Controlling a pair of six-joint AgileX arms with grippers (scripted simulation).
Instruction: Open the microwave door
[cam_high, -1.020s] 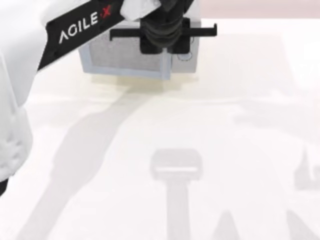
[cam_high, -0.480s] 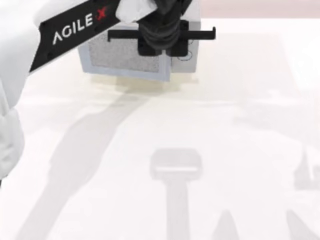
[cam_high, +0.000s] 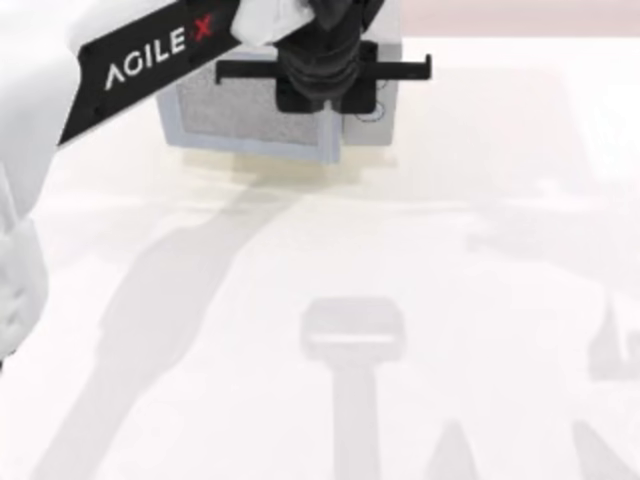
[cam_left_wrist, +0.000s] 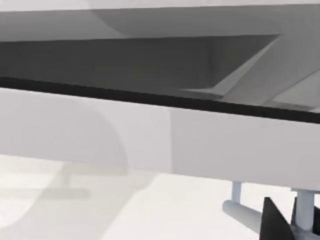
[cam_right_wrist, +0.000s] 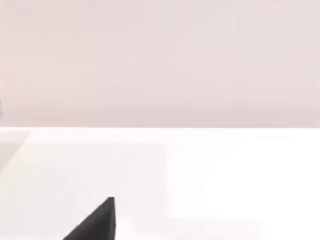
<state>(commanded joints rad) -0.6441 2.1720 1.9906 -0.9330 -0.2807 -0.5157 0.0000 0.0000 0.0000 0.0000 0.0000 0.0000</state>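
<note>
Lighting bright, even, from overhead. Soft grey arm shadows fall across the pale matte tabletop (cam_high: 480, 300), strongest toward its near edge. Tabletop washed out near its right edge; the top view is slightly soft.

microwave door (cam_high: 245, 115) — light grey, speckled darker-grey mesh window — black left pincer (cam_high: 325, 95).

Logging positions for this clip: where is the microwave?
Top view: the microwave sits at the table's far edge, left of centre, under the left gripper.
</note>
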